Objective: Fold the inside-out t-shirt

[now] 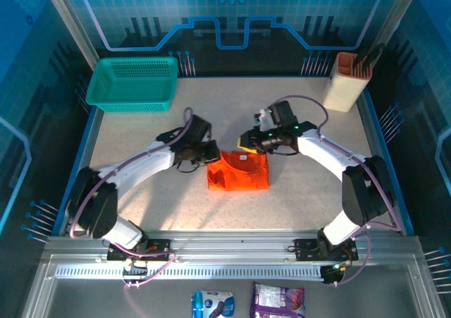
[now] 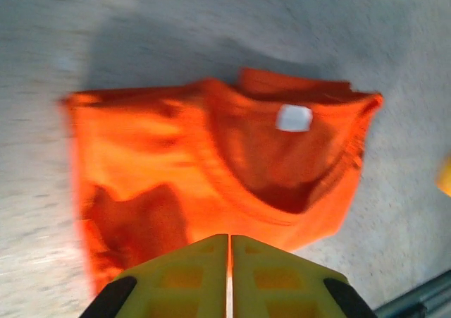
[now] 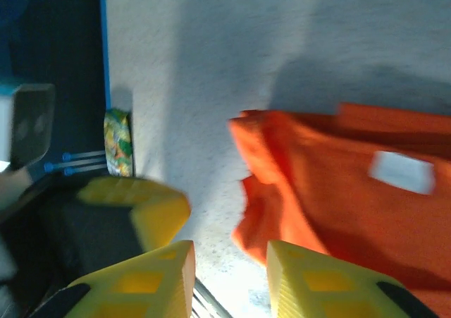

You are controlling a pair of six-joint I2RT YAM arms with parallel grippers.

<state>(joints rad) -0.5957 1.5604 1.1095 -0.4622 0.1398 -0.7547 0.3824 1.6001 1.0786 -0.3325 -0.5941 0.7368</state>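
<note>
T-shirt (image 1: 238, 171), orange-red, thin soft cloth: judged light and limp, no stiffness, likely to sag and fall open if lifted by one point. Lying mid-tabletop (image 1: 296, 198) as a compact, roughly square bundle, neckband and white label (image 2: 293, 118) uppermost, edges rumpled. Probably best taken by pinching through all layers at two corners or along a hem, kept low to the surface. Left hand (image 2: 229, 261) near the bundle's far left corner, fingers pressed together, nothing seen between. Right hand (image 3: 230, 276) just beside the far edge, fingers parted narrowly, empty.
</note>
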